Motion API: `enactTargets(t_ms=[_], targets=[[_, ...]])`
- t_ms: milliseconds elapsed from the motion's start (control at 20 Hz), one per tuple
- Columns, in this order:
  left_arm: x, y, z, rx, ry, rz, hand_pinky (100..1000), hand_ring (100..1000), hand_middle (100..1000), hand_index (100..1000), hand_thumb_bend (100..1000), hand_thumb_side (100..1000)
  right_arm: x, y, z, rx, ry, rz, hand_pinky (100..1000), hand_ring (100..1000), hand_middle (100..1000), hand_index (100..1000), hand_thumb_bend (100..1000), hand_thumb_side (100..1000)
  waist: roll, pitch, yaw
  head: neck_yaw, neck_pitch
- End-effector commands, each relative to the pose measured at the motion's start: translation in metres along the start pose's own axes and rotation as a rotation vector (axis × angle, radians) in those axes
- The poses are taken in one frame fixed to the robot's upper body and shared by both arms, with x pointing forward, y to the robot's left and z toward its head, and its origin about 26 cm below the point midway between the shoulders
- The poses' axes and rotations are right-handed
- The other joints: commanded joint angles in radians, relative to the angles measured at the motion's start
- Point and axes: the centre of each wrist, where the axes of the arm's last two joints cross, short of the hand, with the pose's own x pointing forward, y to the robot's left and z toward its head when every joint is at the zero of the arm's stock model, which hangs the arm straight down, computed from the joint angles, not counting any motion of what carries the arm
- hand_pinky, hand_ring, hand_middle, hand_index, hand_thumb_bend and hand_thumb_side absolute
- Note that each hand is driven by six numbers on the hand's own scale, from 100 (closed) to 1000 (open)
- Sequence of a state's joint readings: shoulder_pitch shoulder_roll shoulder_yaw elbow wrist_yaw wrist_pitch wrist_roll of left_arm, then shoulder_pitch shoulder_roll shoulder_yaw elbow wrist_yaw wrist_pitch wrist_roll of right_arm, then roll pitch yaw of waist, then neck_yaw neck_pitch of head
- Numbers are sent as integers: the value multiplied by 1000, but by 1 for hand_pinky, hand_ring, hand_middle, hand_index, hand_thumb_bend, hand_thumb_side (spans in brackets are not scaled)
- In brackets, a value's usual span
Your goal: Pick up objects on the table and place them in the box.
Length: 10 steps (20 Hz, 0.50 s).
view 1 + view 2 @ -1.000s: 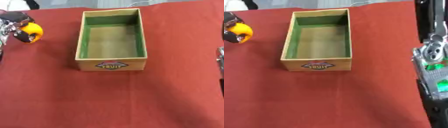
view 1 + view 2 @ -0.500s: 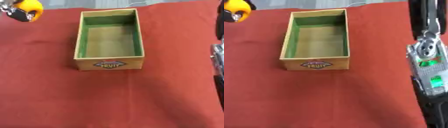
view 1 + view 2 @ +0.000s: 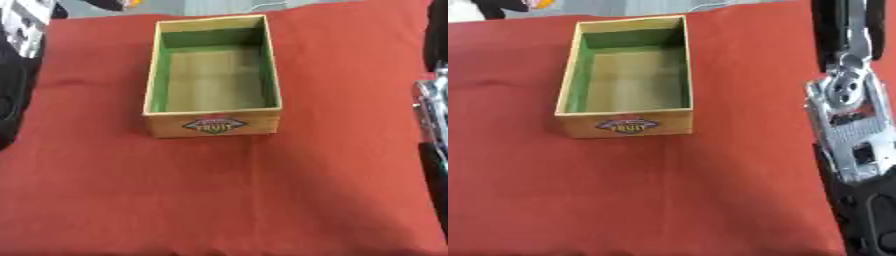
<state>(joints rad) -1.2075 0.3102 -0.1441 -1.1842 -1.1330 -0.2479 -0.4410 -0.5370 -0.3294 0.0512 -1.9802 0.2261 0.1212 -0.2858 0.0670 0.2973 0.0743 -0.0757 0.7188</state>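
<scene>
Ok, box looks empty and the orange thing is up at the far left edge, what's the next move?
Probably bring the left hand and the orange object beside it rightward and nearer, over the box. Both now sit beyond its far left corner, at the picture's top edge, and nothing lies inside.

Cut off at the top edge
Only an orange sliver [image 3: 131,3] shows; the left hand [image 3: 112,4] is mostly out of frame.
</scene>
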Motion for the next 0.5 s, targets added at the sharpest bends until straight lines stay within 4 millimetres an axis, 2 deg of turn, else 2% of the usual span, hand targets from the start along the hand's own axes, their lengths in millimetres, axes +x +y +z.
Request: enactTargets(t_ms=[50, 250, 500], targets=[[18, 24, -4, 67, -69, -14, 242, 426, 469, 661, 100, 171, 9, -2, -5, -5, -42, -6, 801, 730, 538, 827, 100, 1000, -2, -25, -2, 7, -8], [32, 19, -9, 72, -139, 12, 236, 422, 455, 644, 100, 170, 9, -1, -5, -6, -43, -6, 801, 730, 538, 827, 100, 1000, 1, -24, -6, 11, -12], [36, 3, -15, 33, -196, 72, 238, 424, 459, 642, 100, 196, 9, -2, -4, -6, -43, -4, 802, 730, 538, 827, 100, 1000, 5, -24, -7, 7, -13]])
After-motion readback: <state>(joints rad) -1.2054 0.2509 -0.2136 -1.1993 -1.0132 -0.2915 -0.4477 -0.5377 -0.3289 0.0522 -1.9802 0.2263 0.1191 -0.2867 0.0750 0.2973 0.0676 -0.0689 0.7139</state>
